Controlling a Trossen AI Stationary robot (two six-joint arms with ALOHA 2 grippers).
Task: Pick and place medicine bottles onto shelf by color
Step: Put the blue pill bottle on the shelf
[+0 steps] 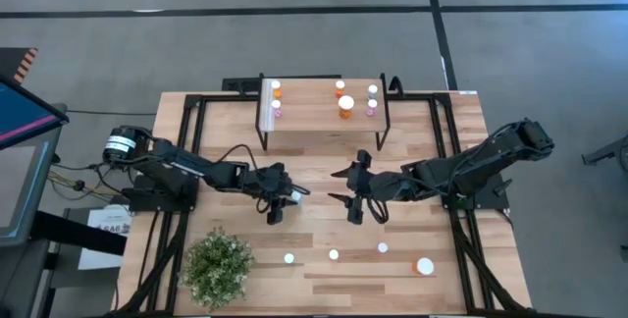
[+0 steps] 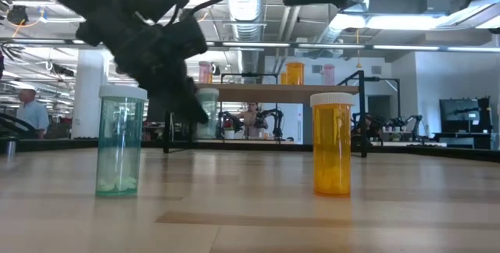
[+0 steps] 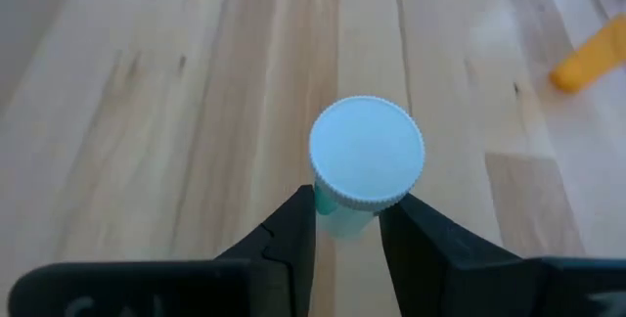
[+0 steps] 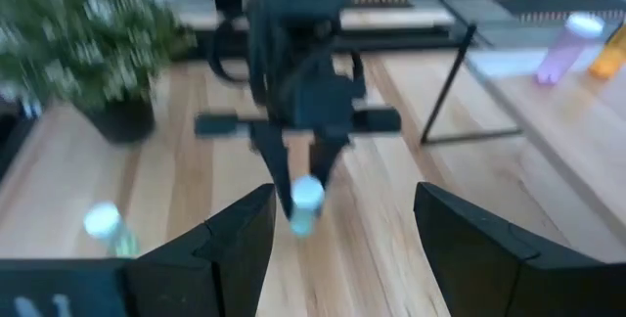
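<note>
Partway done. Shelf (image 1: 322,122), upper centre of high view, carries six medicine bottles: two at left, two at centre, two at right. Four wait on worktop (image 1: 446,161) along lower edge. Left claw (image 3: 347,221), centre-left, clamped on pale green bottle (image 3: 364,165), held above worktop. Right claw (image 4: 339,227), centre-right, spread wide, empty. Seventh bottle in hand; five left to shelve.

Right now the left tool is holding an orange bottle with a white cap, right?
Not quite. The left tool is holding a pale green bottle with a white cap, not an orange one. The left wrist view shows the greenish body between the fingers; an orange bottle lies apart on the table.
</note>
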